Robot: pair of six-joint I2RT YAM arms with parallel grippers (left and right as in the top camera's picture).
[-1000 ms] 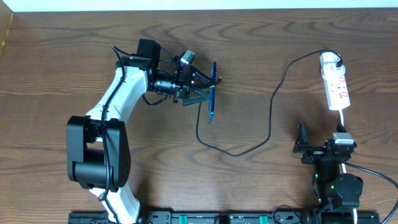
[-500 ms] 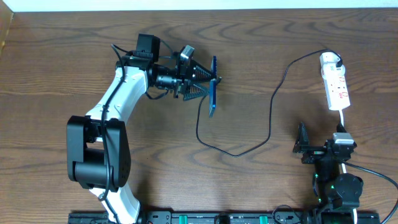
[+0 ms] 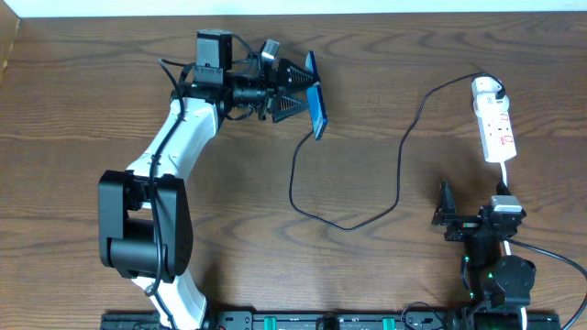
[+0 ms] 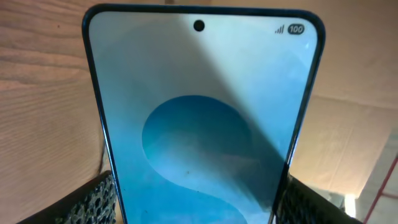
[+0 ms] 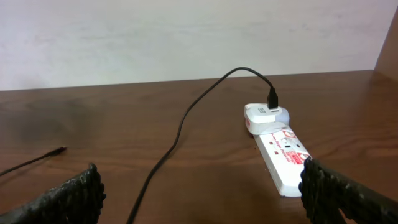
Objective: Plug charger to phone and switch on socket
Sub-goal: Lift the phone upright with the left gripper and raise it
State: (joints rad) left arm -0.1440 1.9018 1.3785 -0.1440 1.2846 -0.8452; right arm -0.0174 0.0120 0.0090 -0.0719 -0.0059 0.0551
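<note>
My left gripper is shut on the phone and holds it above the far middle of the table, tilted. In the left wrist view the phone's blue screen fills the frame between my fingers. The charger, a thin black cable, runs from a white adapter in the socket in a loop to a free end on the table. Its plug is not seated in the phone. My right gripper is open and empty, just near of the socket, with the cable ahead of it.
The socket's thick white cord runs toward the right arm's base. The brown wooden table ends at a white wall along the far side.
My left gripper has carried the phone toward the far side and turned it so more of the blue screen faces up. The cable's end stayed on the table. The right arm has not moved.
</note>
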